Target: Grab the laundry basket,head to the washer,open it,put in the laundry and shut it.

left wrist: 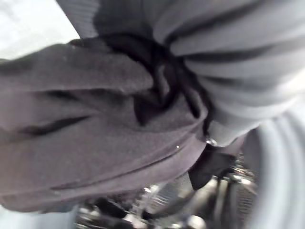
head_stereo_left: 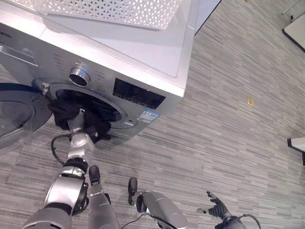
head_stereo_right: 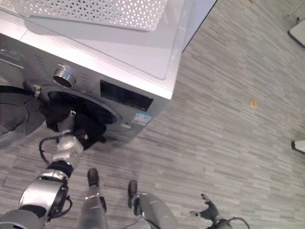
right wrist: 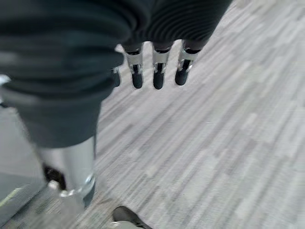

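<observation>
A silver front-loading washer (head_stereo_left: 152, 57) stands with its round door (head_stereo_left: 16, 112) swung open to the left. The white lattice laundry basket (head_stereo_left: 114, 10) rests on top of it. Dark laundry (head_stereo_left: 64, 110) is bunched at the drum opening (head_stereo_left: 97, 102), and part of it hangs over the lower rim. My left hand (head_stereo_left: 78, 128) is at that opening, wrapped in the dark cloth (left wrist: 95, 138), with the drum's metal (left wrist: 157, 205) behind it. My right hand (head_stereo_left: 217, 207) hangs low to the right over the floor, its fingers (right wrist: 159, 71) straight and holding nothing.
The control dial (head_stereo_left: 79, 75) and dark display panel (head_stereo_left: 138, 93) sit above the opening. Grey striped flooring (head_stereo_left: 228, 133) stretches to the right of the washer. White furniture edges (head_stereo_left: 296, 143) show at the far right.
</observation>
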Controlling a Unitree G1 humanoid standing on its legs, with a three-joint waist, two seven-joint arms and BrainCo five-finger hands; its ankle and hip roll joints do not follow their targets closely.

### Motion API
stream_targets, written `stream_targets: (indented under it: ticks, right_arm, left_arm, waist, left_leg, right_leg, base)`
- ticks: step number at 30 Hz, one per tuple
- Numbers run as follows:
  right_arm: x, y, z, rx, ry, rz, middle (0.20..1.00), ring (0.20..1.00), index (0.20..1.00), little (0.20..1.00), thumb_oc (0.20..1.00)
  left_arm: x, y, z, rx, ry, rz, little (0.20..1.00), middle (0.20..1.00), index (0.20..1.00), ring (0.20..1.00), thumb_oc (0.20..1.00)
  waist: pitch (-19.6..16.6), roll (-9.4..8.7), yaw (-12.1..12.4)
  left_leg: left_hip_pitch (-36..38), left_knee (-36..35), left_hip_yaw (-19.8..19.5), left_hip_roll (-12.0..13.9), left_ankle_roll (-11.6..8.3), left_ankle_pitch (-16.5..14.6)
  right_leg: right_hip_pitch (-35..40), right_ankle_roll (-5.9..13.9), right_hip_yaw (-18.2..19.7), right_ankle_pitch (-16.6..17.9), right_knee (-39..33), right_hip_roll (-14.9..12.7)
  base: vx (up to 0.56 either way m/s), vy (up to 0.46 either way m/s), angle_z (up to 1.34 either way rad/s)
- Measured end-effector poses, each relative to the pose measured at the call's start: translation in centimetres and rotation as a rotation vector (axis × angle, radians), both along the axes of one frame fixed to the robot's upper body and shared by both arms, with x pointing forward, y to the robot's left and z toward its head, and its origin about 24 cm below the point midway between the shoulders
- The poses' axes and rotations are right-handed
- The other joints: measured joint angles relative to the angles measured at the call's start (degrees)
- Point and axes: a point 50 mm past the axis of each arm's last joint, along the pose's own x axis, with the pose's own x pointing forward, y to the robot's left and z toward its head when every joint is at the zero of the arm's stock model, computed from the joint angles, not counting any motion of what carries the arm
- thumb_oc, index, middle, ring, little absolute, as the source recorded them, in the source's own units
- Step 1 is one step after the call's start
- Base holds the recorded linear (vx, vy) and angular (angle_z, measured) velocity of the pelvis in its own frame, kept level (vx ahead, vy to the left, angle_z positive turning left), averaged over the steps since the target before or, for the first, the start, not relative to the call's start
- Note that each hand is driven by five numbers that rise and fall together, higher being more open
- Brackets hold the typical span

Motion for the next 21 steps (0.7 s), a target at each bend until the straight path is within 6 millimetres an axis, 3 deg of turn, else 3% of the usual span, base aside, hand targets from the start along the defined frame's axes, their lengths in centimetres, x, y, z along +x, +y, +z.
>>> stream_targets:
  ticks: [2, 6, 9, 14, 21]
  right_arm:
    - [-0.6, 0.2, -0.7, -0.002, 0.044, -0.016, 1.000, 1.000, 1.000, 1.000, 1.000]
    - [-1.3, 0.8, -1.6, 0.007, 0.098, -0.040, 1.000, 1.000, 1.000, 1.000, 1.000]
    - [-0.5, 1.3, -1.2, 0.036, 0.060, -0.048, 1.000, 1.000, 1.000, 1.000, 1.000]
    - [2.3, 2.6, -0.1, 0.105, -0.036, -0.058, 1.000, 1.000, 1.000, 1.000, 1.000]
    - [4.0, 3.6, 0.6, 0.151, -0.097, -0.061, 1.000, 1.000, 1.000, 1.000, 1.000]
  left_arm:
    - [0.9, -0.3, 1.8, -0.028, -0.052, -0.009, 0.200, 0.200, 0.200, 0.200, 0.200]
    - [1.2, 0.1, 2.6, -0.106, -0.089, 0.004, 0.200, 0.200, 0.200, 0.200, 0.200]
    - [1.5, 0.2, 3.2, -0.154, -0.118, 0.012, 0.200, 0.200, 0.200, 0.200, 0.200]
    - [2.2, -0.3, 4.9, -0.411, -0.251, 0.061, 0.200, 0.200, 0.200, 0.200, 0.200]
    - [2.3, -0.6, 4.6, -0.520, -0.282, 0.084, 0.200, 0.200, 0.200, 0.200, 0.200]
  waist:
    - [-0.17, -0.03, 0.05]
    - [-0.23, -0.11, -1.20]
    - [-0.24, -0.12, -1.65]
    - [-0.21, -0.07, -1.76]
    - [0.09, 0.31, -1.91]
  left_leg:
    - [-0.94, 0.10, -0.09, -0.16, 0.23, 0.17]
    - [-2.69, 0.20, -0.22, -0.63, 0.40, 0.33]
    - [-3.87, 0.28, -0.04, -0.76, 0.44, 0.35]
    - [-6.09, 0.46, 0.12, -0.80, 0.45, 0.36]
    - [-8.20, 0.60, 0.16, -0.84, 0.47, 0.37]
  right_leg:
    - [-1.07, -0.06, -0.13, 0.05, 0.55, -0.08]
    - [-2.87, -0.19, -0.38, 0.15, 1.12, -0.36]
    - [-4.12, -0.19, -0.18, 0.15, 1.29, -0.51]
    - [-6.78, -0.05, 0.07, 0.07, 2.02, -0.56]
    - [-9.20, 0.12, 0.17, -0.06, 2.61, -0.61]
  base:
    - [0.00, 0.000, 0.00]
    - [0.02, 0.009, 0.03]
    - [0.01, 0.006, -0.01]
    - [0.03, 0.019, -0.02]
    - [0.04, 0.009, -0.01]
